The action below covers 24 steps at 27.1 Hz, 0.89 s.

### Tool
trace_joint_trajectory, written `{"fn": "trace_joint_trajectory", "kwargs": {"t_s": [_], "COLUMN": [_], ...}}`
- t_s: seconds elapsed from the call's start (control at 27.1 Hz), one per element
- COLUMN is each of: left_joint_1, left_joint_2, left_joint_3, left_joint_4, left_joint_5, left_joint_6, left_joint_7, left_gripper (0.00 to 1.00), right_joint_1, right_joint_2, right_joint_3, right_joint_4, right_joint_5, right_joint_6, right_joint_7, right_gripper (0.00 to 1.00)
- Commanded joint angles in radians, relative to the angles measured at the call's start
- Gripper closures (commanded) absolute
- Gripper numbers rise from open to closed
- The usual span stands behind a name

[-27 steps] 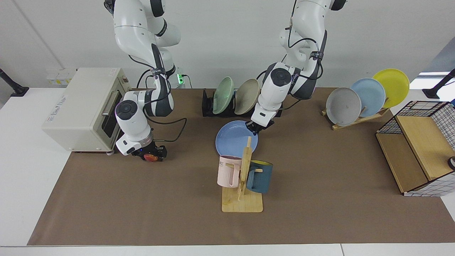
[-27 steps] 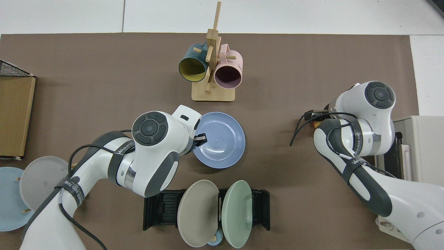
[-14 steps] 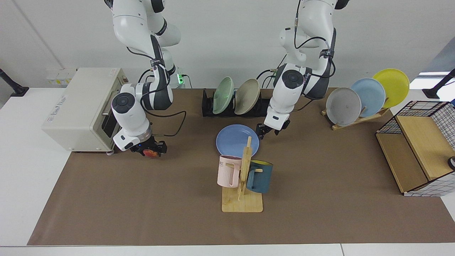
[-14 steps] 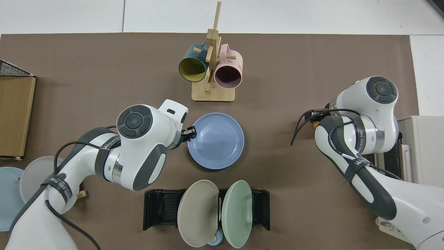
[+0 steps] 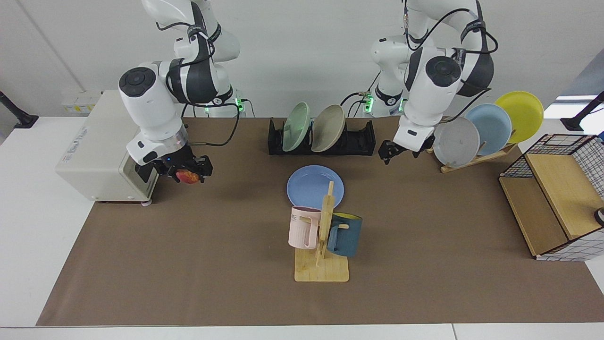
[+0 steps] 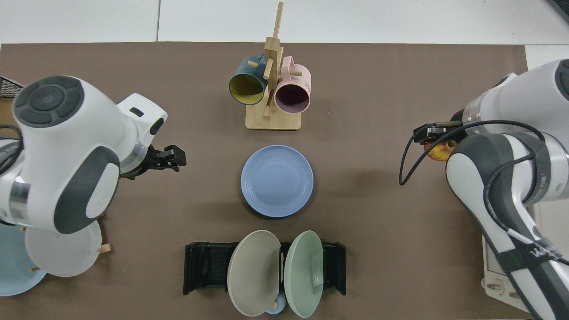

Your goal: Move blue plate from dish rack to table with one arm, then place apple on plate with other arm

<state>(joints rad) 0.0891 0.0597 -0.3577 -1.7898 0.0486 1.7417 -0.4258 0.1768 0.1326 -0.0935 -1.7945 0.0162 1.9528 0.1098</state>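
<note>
Above the brown mat, in front of the cream oven [image 5: 101,144], the right tool [image 5: 188,174] hangs clear of the surface with its fingers clamped on the apple [image 5: 188,177]; from above, the fruit [image 6: 438,151] peeks out beneath the wrist. Across the worktop [image 5: 28,226], the left tool [image 5: 390,152] hovers in the air with its fingers apart and nothing between them, well away from the blue plate [image 5: 314,186] and near the grey plate [image 5: 455,140] on the slanted wooden stand [image 5: 476,158]. In the top view this tool [image 6: 171,156] points toward the plate [image 6: 277,181] across bare mat.

The blue plate lies flat on the mat, between the dish rack [image 5: 363,139] and the wooden mug tree [image 5: 323,236]. The rack holds a pale green plate [image 5: 296,126] and a beige plate [image 5: 328,128], both upright and leaning. The mug tree carries a pink mug [image 5: 303,226] and a dark teal mug [image 5: 344,234]. A paler blue plate [image 5: 490,126] and a yellow plate [image 5: 521,113] sit behind the grey one on the stand.
</note>
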Motion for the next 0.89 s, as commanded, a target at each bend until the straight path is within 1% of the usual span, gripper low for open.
{"fn": "trace_joint_trajectory", "kwargs": {"t_s": [0.0,0.07,0.15,0.26,0.33,0.44,0.55,0.63,0.7,0.85], "left_joint_1": [0.003,0.003,0.001,0.003,-0.002,-0.011,-0.011,-0.011,-0.006,0.005], "left_joint_2": [0.005,-0.003,-0.021,-0.052,-0.072,-0.093,-0.100,-0.113,-0.115,-0.116], "left_joint_3": [0.046,0.071,0.103,0.147,0.190,0.259,0.272,0.269,0.269,0.278], "left_joint_4": [0.090,0.105,0.118,0.121,0.121,0.121,0.119,0.113,0.112,0.109], "left_joint_5": [-0.016,-0.016,-0.019,-0.039,-0.056,-0.081,-0.081,-0.079,-0.078,-0.075], "left_joint_6": [-0.105,-0.132,-0.154,-0.172,-0.183,-0.205,-0.209,-0.208,-0.203,-0.202], "left_joint_7": [0.096,0.125,0.154,0.209,0.257,0.333,0.378,0.386,0.387,0.413], "left_gripper": [0.00,0.00,0.00,0.00,0.00,0.00,0.00,0.00,0.00,0.00], "right_joint_1": [0.105,0.156,0.213,0.289,0.338,0.391,0.444,0.472,0.501,0.533], "right_joint_2": [0.005,0.010,0.016,0.035,0.056,0.081,0.119,0.166,0.211,0.271], "right_joint_3": [0.008,0.009,0.009,0.008,0.008,0.008,0.006,0.008,0.006,0.008], "right_joint_4": [0.003,0.003,0.001,0.004,0.006,0.007,0.021,0.064,0.083,0.087], "right_joint_5": [-0.001,0.002,0.002,-0.002,-0.002,-0.004,-0.007,-0.007,-0.005,-0.012], "right_joint_6": [0.001,0.009,0.038,0.060,0.070,0.113,0.138,0.144,0.156,0.244], "right_joint_7": [0.128,0.215,0.292,0.375,0.436,0.542,0.612,0.660,0.708,0.764], "right_gripper": [1.00,1.00,1.00,1.00,1.00,1.00,1.00,1.00,1.00,1.00]}}
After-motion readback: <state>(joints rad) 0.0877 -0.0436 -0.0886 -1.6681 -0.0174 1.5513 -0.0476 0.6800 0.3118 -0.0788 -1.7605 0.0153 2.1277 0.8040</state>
